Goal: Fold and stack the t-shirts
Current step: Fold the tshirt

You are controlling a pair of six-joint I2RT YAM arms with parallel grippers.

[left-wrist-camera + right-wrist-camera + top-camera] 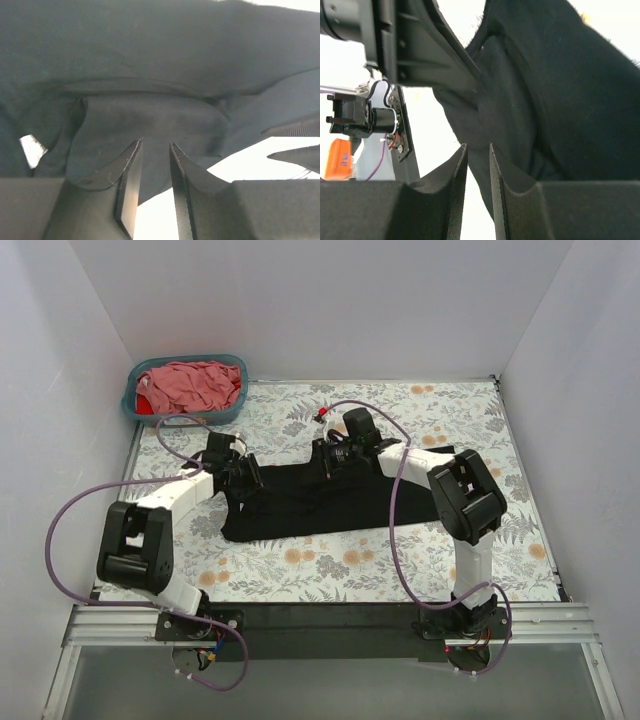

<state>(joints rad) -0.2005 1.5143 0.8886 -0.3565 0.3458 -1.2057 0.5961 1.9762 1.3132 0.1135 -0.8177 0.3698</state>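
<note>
2 robot arms reach over a table (350, 562) covered in floral cloth, seen from above. At the far left corner sits a teal basket (190, 359) holding a crumpled dusty pink shirt (195, 385), with a bit of red shirt (144, 402) at its left side.

Nearer the middle, the left gripper (240, 474) meets the upper left edge of the black t-shirt (320, 505), which lies spread wide across the table's centre. In the left wrist view, this gripper (156, 150) has its jaws drawn narrow, with the black cloth lying beyond their empty tips.

Further right, the right gripper (332, 468) sits at the shirt's far edge, near its middle. In the right wrist view, this gripper (476, 150) is also narrow, holding nothing, with black cloth beyond its tips that drapes off to the right.
</note>
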